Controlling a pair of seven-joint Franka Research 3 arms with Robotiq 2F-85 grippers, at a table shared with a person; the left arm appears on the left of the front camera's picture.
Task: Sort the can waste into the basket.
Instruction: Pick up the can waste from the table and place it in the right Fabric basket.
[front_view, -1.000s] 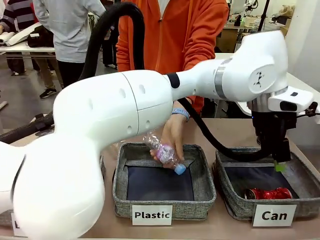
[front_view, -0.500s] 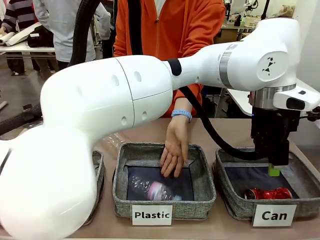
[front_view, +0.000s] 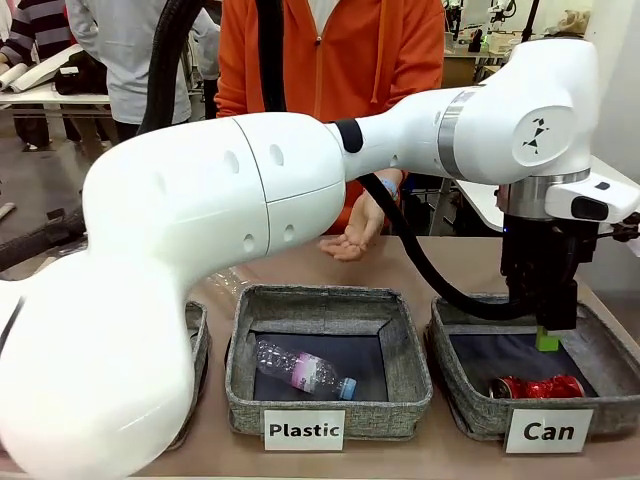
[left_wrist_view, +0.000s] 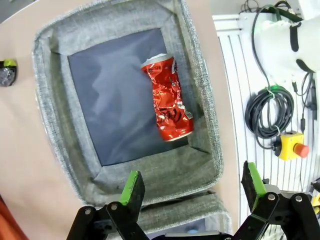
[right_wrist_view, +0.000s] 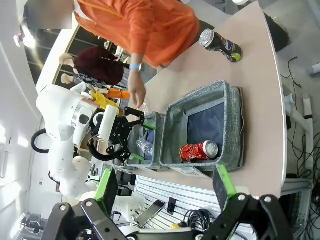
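The crushed red can (front_view: 537, 387) lies on the dark lining of the grey basket (front_view: 604, 352) labelled "Can", at the front right. My left gripper (front_view: 547, 335) hangs over this basket, having reached across from the left. In the left wrist view it is open (left_wrist_view: 192, 185) with nothing between its fingers, and below it lie the red can (left_wrist_view: 167, 97) and the basket (left_wrist_view: 55, 125). The dark can (right_wrist_view: 220, 45) lies on the table beyond the basket (right_wrist_view: 232, 125), and is also at the picture edge (left_wrist_view: 7, 72). My right gripper (right_wrist_view: 165, 185) is open and empty.
A clear plastic bottle (front_view: 300, 370) lies in the middle bin labelled "Plastic" (front_view: 405, 345). A third bin (front_view: 197, 345) sits partly hidden behind my left arm. The person's hand (front_view: 350, 240) hovers palm up over the far side of the table.
The person dropped the plastic bottle into the "Plastic" bin and drew the hand back toward the far side. My left gripper stayed over the "Can" basket.
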